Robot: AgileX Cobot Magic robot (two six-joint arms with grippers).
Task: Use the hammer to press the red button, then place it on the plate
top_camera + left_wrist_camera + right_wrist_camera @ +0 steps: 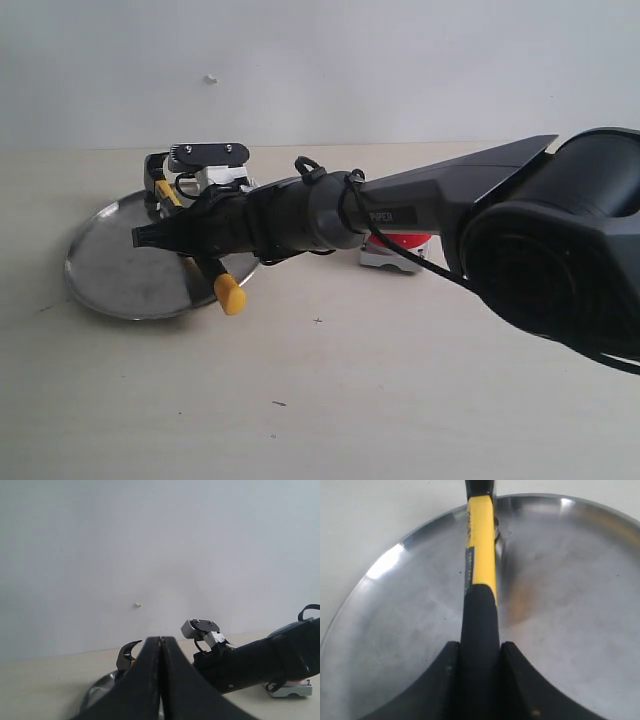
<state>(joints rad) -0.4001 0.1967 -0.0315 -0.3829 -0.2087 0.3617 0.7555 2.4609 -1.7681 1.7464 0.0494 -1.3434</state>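
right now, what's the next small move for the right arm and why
Probably ease down and open the right end effector: it is shut on the hammer, which hangs over the plate, head near its rim.

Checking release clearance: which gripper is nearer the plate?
Right. The right gripper holds the hammer over the plate; the left gripper, shut, is outside the exterior view, off the plate.
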